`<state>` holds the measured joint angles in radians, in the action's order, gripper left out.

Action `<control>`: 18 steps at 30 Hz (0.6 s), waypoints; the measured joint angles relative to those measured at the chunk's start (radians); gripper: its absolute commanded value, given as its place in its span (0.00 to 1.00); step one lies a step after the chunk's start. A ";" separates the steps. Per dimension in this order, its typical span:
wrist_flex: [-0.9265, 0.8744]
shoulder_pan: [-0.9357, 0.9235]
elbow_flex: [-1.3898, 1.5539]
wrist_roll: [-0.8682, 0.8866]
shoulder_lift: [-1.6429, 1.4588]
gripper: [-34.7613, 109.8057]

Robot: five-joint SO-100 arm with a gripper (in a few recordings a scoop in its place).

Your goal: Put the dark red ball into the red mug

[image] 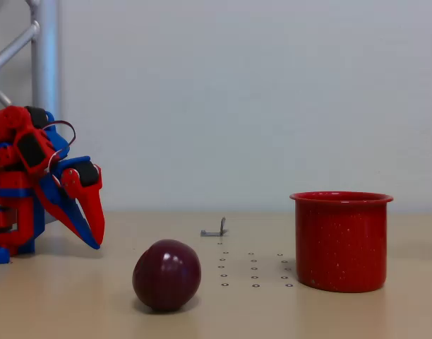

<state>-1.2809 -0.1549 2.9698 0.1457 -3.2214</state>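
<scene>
The dark red ball (166, 275) lies on the tan table (75, 304), glossy and slightly egg-shaped, left of centre near the front. The red mug (341, 241) stands upright at the right, speckled white, with a flared rim. My red and blue gripper (96, 241) hangs at the far left, tips pointing down just above the table, to the left of the ball and apart from it. Its two fingers lie together with nothing between them.
A small grey metal bracket (215, 229) sits further back on the table between ball and mug. A grid of small holes (253, 268) marks the table left of the mug. A metal frame post (44, 56) rises behind the arm.
</scene>
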 measured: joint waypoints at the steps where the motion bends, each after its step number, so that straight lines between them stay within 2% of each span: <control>1: 0.000 0.000 0.000 0.000 0.000 0.23; 18: 0.000 0.025 0.000 -0.012 0.000 0.23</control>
<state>-1.2809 -0.1304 2.9698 0.1335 -3.2214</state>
